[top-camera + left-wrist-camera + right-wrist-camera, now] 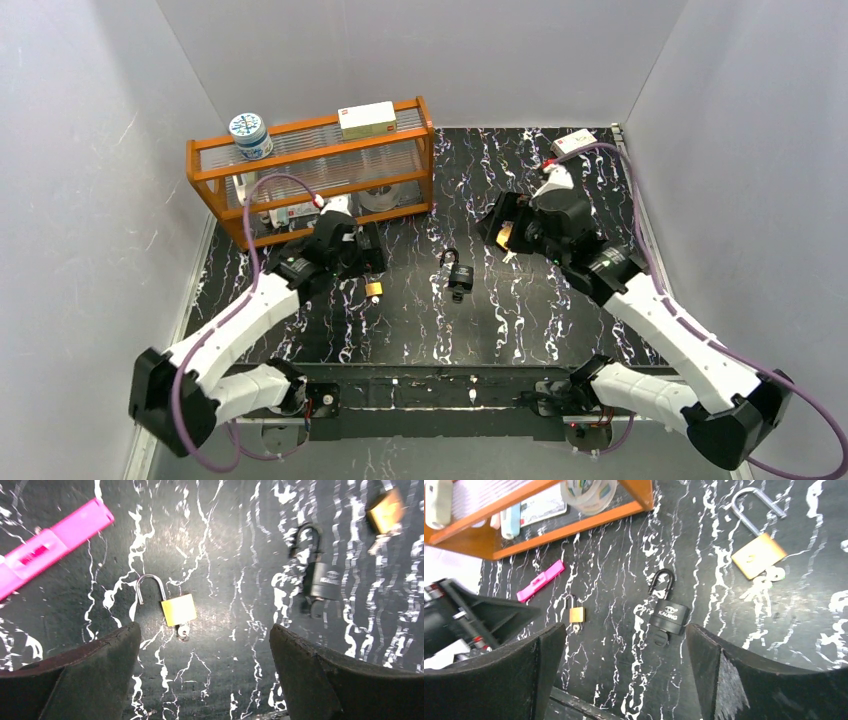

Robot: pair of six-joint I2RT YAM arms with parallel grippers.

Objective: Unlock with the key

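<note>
Brass and black padlocks lie spread over a black, white-veined table (420,330) while both arms hover above them. Just ahead of the left gripper (205,630) rests the small brass padlock (178,609), flat on the surface, its shackle free at one end and a key (183,631) standing in its base. The left jaws are spread wide and hold nothing. At mid-table, between the arms and apart from both, lies the black padlock (459,273), with a dark key head (660,638) at its lower end. Whether its shackle is latched cannot be told. To the right, partly under the right arm in the overhead view, sits the larger brass padlock (758,555), its shackle lifted out on one side and silver keys (769,577) at its base. The right gripper (624,630) likewise has its jaws fully parted and empty above the table. Left of the small lock lies a pink plastic strip (540,580), near an orange wooden shelf (428,160) at the back left that carries a round tin (249,135) and a small box (367,119).
</note>
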